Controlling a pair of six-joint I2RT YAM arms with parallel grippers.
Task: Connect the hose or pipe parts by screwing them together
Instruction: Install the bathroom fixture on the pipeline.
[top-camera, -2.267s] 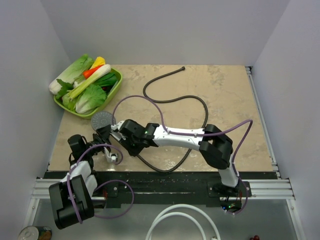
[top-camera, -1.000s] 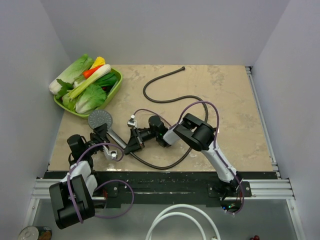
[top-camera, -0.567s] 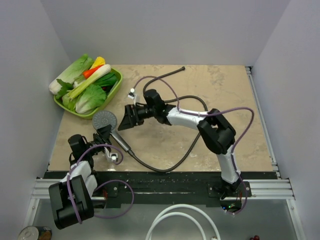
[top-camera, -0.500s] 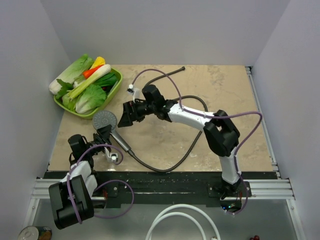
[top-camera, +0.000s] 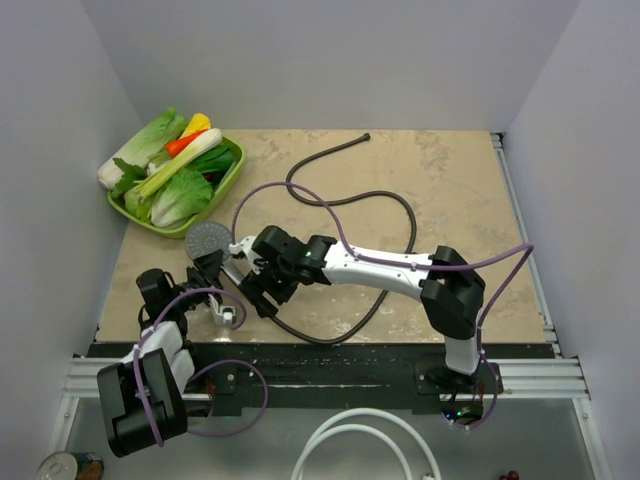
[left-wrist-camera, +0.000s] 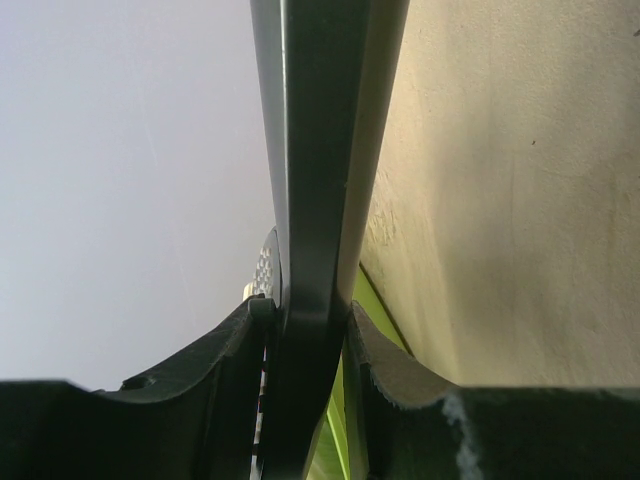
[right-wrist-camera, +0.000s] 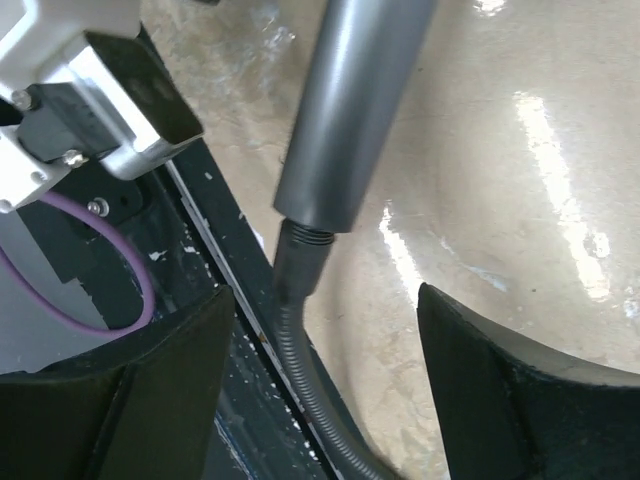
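The grey shower-head disc (top-camera: 205, 238) stands tilted up near the left edge. My left gripper (top-camera: 213, 272) is shut on its dark handle (left-wrist-camera: 320, 150), and a bit of the perforated disc (left-wrist-camera: 264, 270) shows behind a finger. The dark-brown hose (top-camera: 400, 215) loops over the table. Its end nut (right-wrist-camera: 305, 248) meets the end of the grey handle (right-wrist-camera: 350, 110). My right gripper (top-camera: 257, 296) hangs over that joint, open. The hose (right-wrist-camera: 300, 350) runs between the wide-apart fingers (right-wrist-camera: 150, 400), touching neither. The hose's far end (top-camera: 365, 136) lies loose at the back.
A green tray (top-camera: 233, 168) of vegetables sits at the back left. Purple cables (top-camera: 290, 195) arch over the right arm. The table's dark front rail (right-wrist-camera: 215, 300) runs just under the joint. A thick white tube (top-camera: 350, 435) and a can (top-camera: 65, 467) lie below the table edge.
My right gripper let go at the joint, opened and swung to the back by the disc. It has now come back over the joint, still open. The left arm has held still.
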